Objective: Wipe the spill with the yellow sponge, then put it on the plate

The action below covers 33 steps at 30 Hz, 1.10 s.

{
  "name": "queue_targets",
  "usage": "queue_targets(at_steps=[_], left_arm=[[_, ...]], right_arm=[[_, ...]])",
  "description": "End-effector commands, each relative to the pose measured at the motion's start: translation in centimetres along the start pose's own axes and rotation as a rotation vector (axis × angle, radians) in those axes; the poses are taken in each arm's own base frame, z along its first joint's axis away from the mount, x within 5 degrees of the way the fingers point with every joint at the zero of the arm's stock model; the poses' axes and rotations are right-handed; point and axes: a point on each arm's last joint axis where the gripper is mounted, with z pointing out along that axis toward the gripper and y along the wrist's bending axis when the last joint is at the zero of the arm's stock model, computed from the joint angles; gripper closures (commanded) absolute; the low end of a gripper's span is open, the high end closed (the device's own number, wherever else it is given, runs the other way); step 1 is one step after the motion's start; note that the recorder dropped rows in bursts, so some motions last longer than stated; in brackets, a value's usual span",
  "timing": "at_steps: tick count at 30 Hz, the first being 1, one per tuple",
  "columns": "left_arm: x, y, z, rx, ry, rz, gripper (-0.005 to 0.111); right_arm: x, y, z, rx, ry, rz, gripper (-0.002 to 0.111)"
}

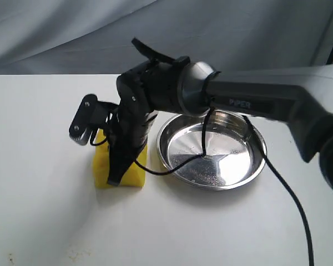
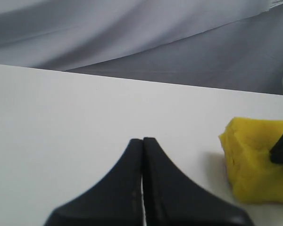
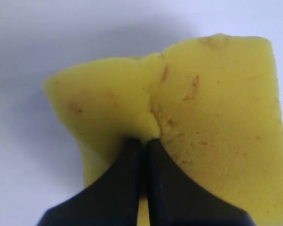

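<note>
The yellow sponge [image 1: 102, 165] rests on the white table just left of the plate [image 1: 259, 162], a shiny steel dish with nothing in it. My right gripper [image 1: 116, 178] reaches across from the right and points down into the sponge. It is shut, pinching a fold of foam [image 3: 217, 94] at its tips [image 3: 145, 140]. Orange-brown stains mark the sponge's top. The spill is faintly visible on the table, near its front left. My left gripper [image 2: 142, 140] is shut on nothing, high over bare table, with the sponge [image 2: 254, 165] off to one side.
A black cable [image 1: 277, 177] hangs from the right arm across the plate and toward the front edge. Grey cloth [image 1: 72, 33] hangs behind the table. The white tabletop [image 1: 44, 221] stretches left and in front of the sponge.
</note>
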Motion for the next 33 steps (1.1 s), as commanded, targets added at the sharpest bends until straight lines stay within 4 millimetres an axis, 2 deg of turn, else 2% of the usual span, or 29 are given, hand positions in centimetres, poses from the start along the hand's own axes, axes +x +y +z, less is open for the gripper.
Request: queue_targets(at_steps=[1,5,8,13,17,20,24,28,33], left_arm=[[0.0,0.0,0.0,-0.001,-0.009,-0.007,0.106],[0.0,0.0,0.0,-0.001,-0.009,-0.007,0.106],[0.0,0.0,0.0,-0.001,-0.009,-0.007,0.106],[0.0,0.0,0.0,-0.001,-0.009,-0.007,0.106],[0.0,0.0,0.0,-0.001,-0.009,-0.007,0.106],[0.0,0.0,0.0,-0.001,-0.009,-0.007,0.106],[0.0,0.0,0.0,-0.001,-0.009,-0.007,0.106],[0.0,0.0,0.0,-0.001,-0.009,-0.007,0.106],[0.0,0.0,0.0,-0.001,-0.009,-0.007,0.106]], right_arm=[[-0.8,2.7,1.3,-0.145,-0.021,-0.064,0.108],[-2.2,4.4,1.5,-0.243,-0.100,-0.035,0.108],[-3.3,4.7,1.1,-0.231,-0.140,-0.073,0.108],[-3.7,3.0,2.0,-0.090,-0.143,-0.063,0.108],[-1.7,1.0,4.3,0.011,0.007,-0.026,0.108],[0.4,0.3,5.7,0.008,0.178,0.001,0.108],[2.1,-0.3,6.0,0.057,0.351,0.005,0.108],[1.8,0.7,5.2,-0.010,0.369,0.043,0.108],[-0.7,4.0,3.9,-0.131,0.268,-0.015,0.108]])
